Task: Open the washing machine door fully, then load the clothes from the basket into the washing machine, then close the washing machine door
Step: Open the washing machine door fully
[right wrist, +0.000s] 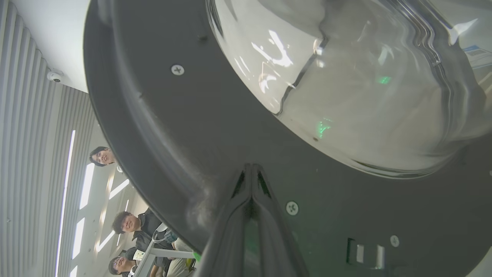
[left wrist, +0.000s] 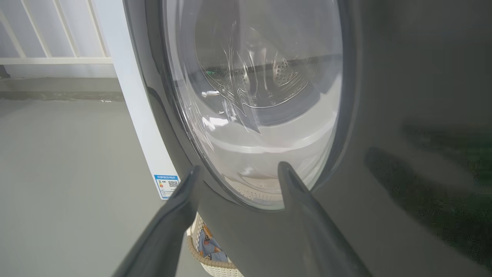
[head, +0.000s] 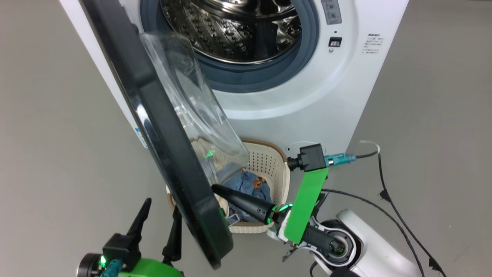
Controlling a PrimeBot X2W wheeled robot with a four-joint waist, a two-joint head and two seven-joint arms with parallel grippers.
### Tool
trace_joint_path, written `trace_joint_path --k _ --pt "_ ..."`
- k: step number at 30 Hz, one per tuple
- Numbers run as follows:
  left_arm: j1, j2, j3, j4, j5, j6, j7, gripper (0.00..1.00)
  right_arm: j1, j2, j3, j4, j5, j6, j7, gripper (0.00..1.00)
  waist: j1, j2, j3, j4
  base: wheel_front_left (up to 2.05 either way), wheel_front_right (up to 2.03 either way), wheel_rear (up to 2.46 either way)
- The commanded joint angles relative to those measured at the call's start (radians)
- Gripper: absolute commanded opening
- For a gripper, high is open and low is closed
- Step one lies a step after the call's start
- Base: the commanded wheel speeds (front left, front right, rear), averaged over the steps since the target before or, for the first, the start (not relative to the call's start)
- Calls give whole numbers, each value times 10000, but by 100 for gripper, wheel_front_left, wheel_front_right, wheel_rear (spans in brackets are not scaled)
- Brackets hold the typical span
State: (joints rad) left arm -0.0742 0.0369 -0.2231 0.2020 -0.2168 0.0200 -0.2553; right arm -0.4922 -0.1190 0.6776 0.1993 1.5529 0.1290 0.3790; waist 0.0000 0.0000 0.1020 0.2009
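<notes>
While door (head: pixel 161 127) stands ajar, right gripper (head: pixel 215 187) (fingers (right wrist: pixel 228 223) together) at its rim; left gripper (head: pixel 162 206) spread wide.

Right claw (head: pixel 220 191): two long, dark, tapered fingers with a glossy finish and a green light ring (head: pixel 283 208) at the base. The wrist carries a bright green bracket (head: pixel 307 200) topped by a black camera block (head: pixel 312 157) with a teal connector (head: pixel 340 158). Thin black cables (head: pixel 388 200) run off it. Forearm (head: pixel 378 246): white, smooth shell. Left claw (head: pixel 161 227): same dark fingers, black mount (head: pixel 121 246), small green lamp (head: pixel 103 261).
</notes>
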Motion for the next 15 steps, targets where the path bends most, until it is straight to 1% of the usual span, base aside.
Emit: trace_joint_path --k 1,8,15 --pt "-25 133 358 -175 -18 -72 -65 100 104 344 232 -251 58 17 -63 0 0 0 -86 -32 0 0 0" --pt "67 133 490 -143 -25 -113 -65 100 124 229 235 -375 61 17 -232 0 0 0 -196 -255 0 0 0" --pt "83 133 711 -139 11 -131 -65 100 130 -307 235 -730 -232 17 -642 0 0 0 -243 -470 0 0 0"
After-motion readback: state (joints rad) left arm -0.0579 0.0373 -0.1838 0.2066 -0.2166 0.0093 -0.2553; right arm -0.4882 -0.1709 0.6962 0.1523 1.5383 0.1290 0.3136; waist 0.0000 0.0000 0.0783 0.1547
